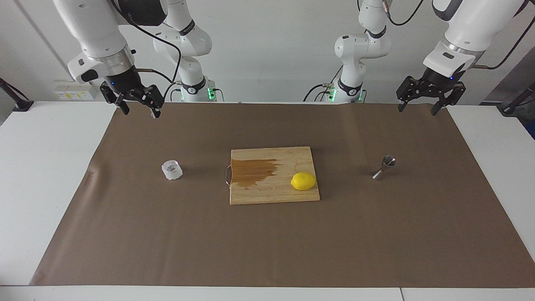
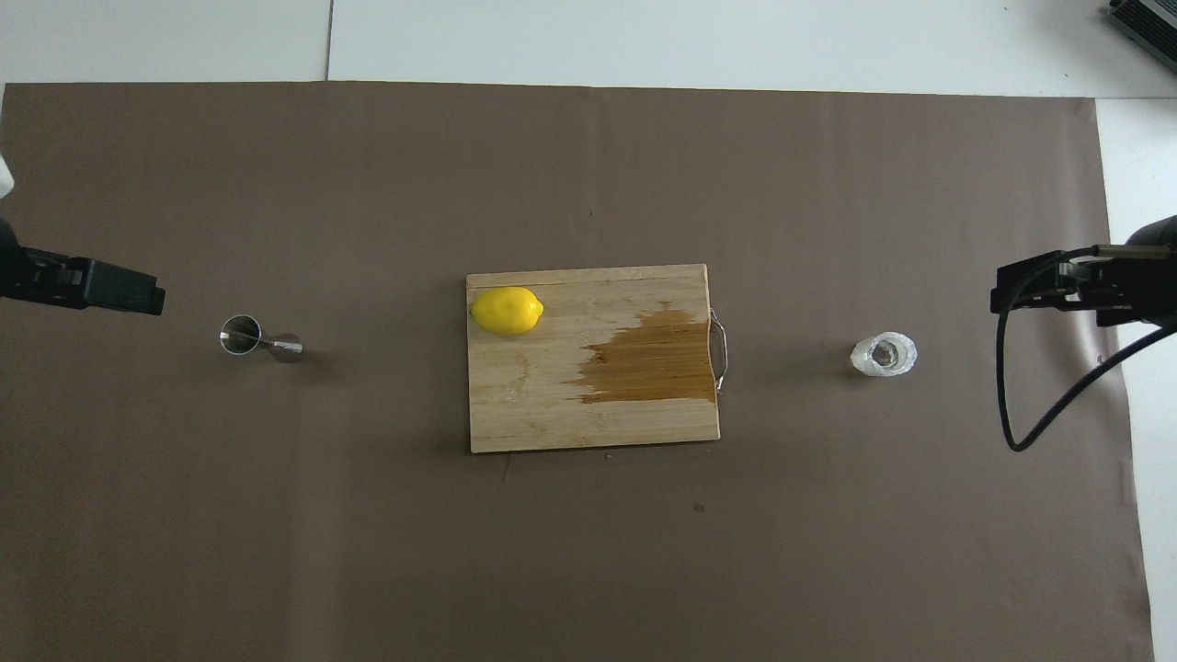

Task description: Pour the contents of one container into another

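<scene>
A squat clear glass tumbler stands upright on the brown paper toward the right arm's end of the table. A small steel jigger stands upright toward the left arm's end. My right gripper hangs open and empty over the paper's right end, well apart from the tumbler. My left gripper also hangs open and empty, over the paper's left end, apart from the jigger.
A wooden cutting board lies in the middle between the tumbler and the jigger. A yellow lemon rests on it, and a dark wet stain covers its handle end. Brown paper covers the table.
</scene>
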Controlling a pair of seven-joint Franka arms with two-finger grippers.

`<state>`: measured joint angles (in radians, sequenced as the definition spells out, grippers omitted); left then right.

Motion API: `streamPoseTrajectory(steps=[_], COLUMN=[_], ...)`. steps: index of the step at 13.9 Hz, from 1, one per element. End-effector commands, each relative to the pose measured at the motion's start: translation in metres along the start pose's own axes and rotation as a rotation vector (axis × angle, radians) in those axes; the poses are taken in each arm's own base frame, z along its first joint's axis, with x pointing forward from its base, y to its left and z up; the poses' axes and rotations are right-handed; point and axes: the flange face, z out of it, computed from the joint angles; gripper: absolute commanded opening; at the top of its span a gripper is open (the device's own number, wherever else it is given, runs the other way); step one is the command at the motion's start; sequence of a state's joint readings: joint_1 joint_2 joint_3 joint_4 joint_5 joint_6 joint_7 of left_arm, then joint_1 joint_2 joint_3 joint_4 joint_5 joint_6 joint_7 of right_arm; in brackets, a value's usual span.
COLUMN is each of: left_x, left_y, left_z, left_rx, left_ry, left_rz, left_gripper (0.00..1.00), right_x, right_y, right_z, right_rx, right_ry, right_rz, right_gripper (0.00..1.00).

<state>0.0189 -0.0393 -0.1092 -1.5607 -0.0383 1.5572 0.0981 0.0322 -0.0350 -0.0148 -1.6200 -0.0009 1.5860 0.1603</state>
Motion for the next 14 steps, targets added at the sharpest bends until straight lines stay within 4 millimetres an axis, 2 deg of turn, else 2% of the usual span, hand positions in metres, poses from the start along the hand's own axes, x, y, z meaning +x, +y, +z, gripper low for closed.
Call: streamPoseTrajectory(steps=[1,3,4,6,7,8,13,14], left_x=[-0.010,-0.010,-0.013,-0.014,-0.011,-0.010,0.019,0.025], left_y=[-0.005,-0.012,-0.009,-0.011,-0.018,-0.035,-0.069,-0.083], left_z=[0.008,0.004,0.007,0.008,0.012,0.016,0.078,0.091], left_rx=[0.019,0.027,0.021,0.010,-0.013,-0.036,-0.178,-0.232], left_ry=[-0.021,-0.014,-0.028,-0.039,-0.042,-0.045,-0.130,-0.150], left_rz=[0.001,-0.016,-0.028,-0.146,-0.178,-0.220,-0.726,-0.851], left_gripper=[1.00,1.00,1.00,1.00,1.00,1.00,1.00,1.00], right_x=[-0.005,-0.005,-0.005,-0.005,-0.005,-0.005,-0.005,-0.005], right_y=[0.004,0.004,0.004,0.004,0.005,0.004,0.004,0.004], right_z=[-0.002,-0.002,-0.002,-0.002,-0.002,-0.002,-0.002,-0.002], right_rx=[0.002,0.002,0.002,0.002,0.002,0.002,0.002,0.002], right_ry=[-0.006,-0.006,-0.008,-0.006,-0.006,-0.006,-0.008,-0.008], right_rz=[-0.017,-0.017,-0.017,-0.017,-0.015,-0.017,-0.017,-0.017], right_gripper=[1.00,1.00,1.00,1.00,1.00,1.00,1.00,1.00])
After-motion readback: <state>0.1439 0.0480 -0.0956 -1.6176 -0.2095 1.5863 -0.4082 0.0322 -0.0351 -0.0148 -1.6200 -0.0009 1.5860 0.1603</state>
